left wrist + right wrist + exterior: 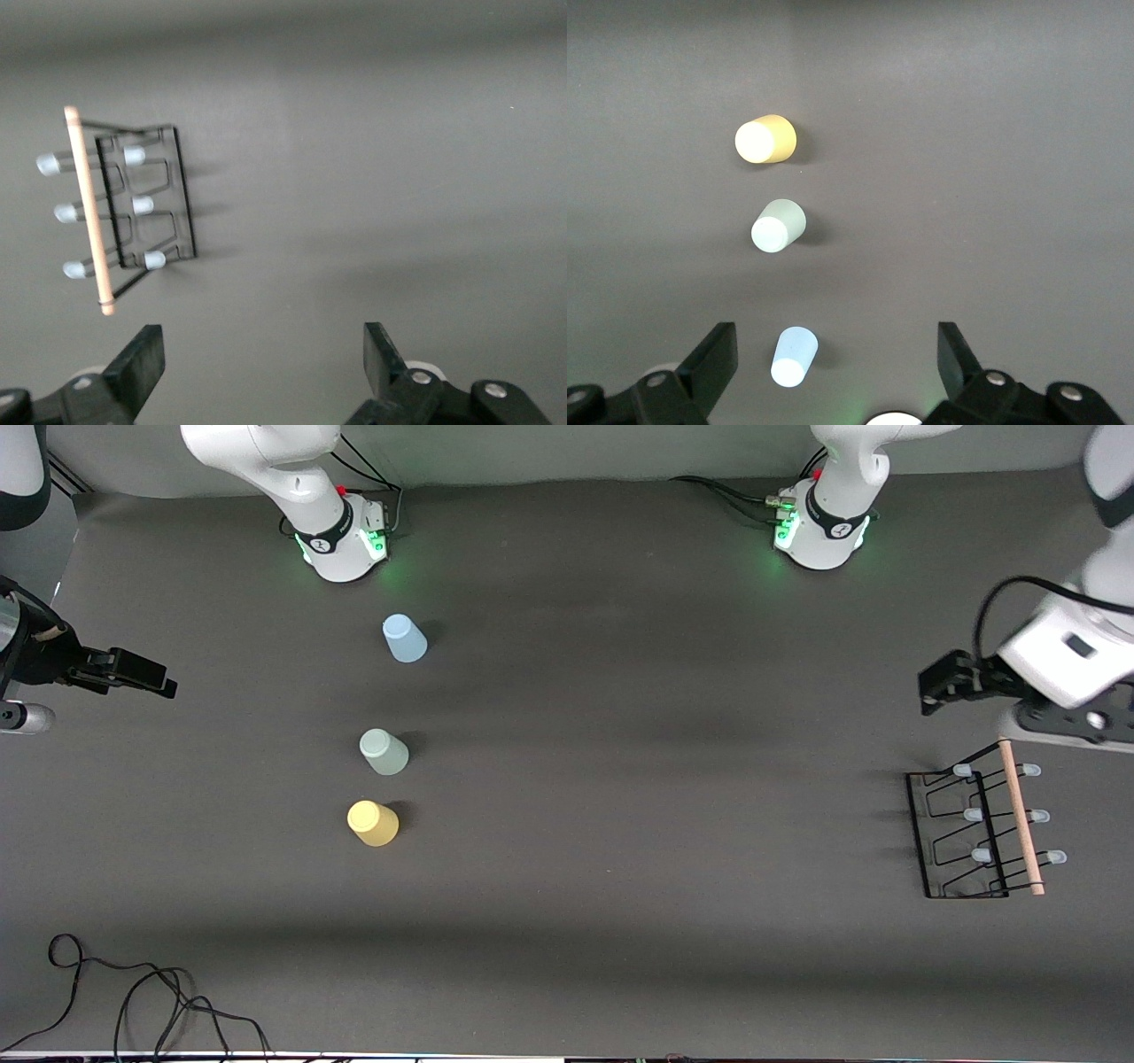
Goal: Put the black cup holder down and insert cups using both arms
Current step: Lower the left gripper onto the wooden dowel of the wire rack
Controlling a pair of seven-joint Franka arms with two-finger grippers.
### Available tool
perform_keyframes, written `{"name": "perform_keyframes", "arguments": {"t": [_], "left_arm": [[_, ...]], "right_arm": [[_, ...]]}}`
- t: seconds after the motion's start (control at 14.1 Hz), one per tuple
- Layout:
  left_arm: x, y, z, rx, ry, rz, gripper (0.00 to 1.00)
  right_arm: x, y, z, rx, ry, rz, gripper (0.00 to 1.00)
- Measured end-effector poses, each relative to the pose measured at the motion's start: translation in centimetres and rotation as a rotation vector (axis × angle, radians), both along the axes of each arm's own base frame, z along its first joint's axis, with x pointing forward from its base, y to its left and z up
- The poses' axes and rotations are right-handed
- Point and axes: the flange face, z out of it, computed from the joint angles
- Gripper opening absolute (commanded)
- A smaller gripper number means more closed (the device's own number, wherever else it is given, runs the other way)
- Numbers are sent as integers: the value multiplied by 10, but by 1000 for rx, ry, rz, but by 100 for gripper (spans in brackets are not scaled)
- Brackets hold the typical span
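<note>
Dark gray table point(620, 797) is where we see three cups standing upside down in a row toward the right arm's end: blue cup point(404, 638), green cup point(384, 752), yellow cup point(372, 823) nearest the front camera. Black cup holder point(979, 833) sits toward the left arm's end. Left gripper point(941, 684) hangs open just above it. Right gripper point(133, 671) waits open.

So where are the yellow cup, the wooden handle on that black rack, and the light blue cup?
yellow cup point(373, 823): front view, on its side wall.
wooden handle point(1021, 817): front view, on the rod's middle.
light blue cup point(405, 638): front view, on its side wall.
</note>
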Motion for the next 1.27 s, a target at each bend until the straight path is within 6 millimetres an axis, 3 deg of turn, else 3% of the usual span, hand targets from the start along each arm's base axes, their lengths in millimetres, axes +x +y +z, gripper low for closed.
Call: {"name": "perform_keyframes", "arguments": {"t": [0.14, 0.35, 0.57, 0.78, 0.92, 1.13, 1.27], "left_arm": [[4, 31, -16, -17, -1, 43, 100], [3, 28, -30, -16, -3, 36, 100], [0, 22, -23, 11, -25, 18, 100], [13, 35, -34, 44, -78, -32, 100], [36, 72, -64, 65, -103, -80, 100], [61, 146, -129, 62, -81, -134, 100], [73, 178, -165, 51, -83, -156, 100]], "right_arm": [[0, 0, 0, 0, 0, 0, 100], [0, 0, 0, 0, 0, 1, 100], [0, 0, 0, 0, 0, 1, 100], [0, 0, 0, 0, 0, 1, 100], [0, 1, 0, 0, 0, 1, 100], [0, 1, 0, 0, 1, 1, 100], [0, 1, 0, 0, 1, 2, 100]]}}
